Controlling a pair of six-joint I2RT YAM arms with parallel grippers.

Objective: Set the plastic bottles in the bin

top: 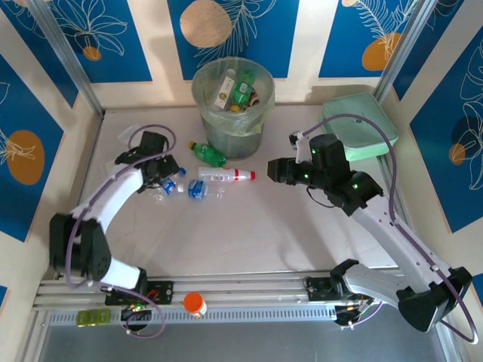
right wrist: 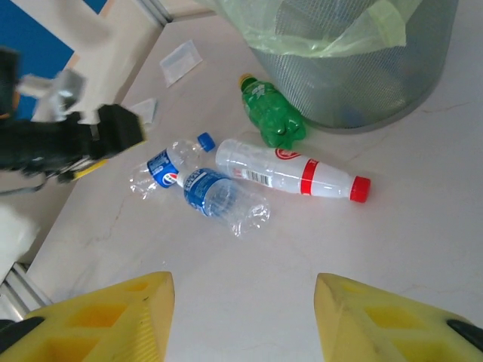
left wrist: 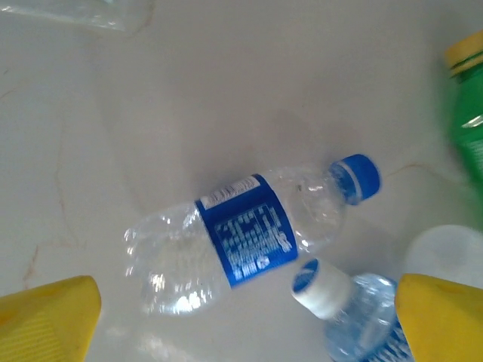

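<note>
— Where does the left gripper (left wrist: 245,324) stand?
— Its fingers are spread wide. The crushed blue-label bottle (left wrist: 245,241) lies on the table (left wrist: 189,90) between them, touching neither.
— And the right gripper (right wrist: 241,317)?
— Parted, holding nothing. The red-capped bottle (right wrist: 290,172) lies ahead of it, near the bin (right wrist: 377,83).

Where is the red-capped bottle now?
In the top view, the red-capped bottle lies on its side, just in front of the bin, beside the green bottle.
</note>
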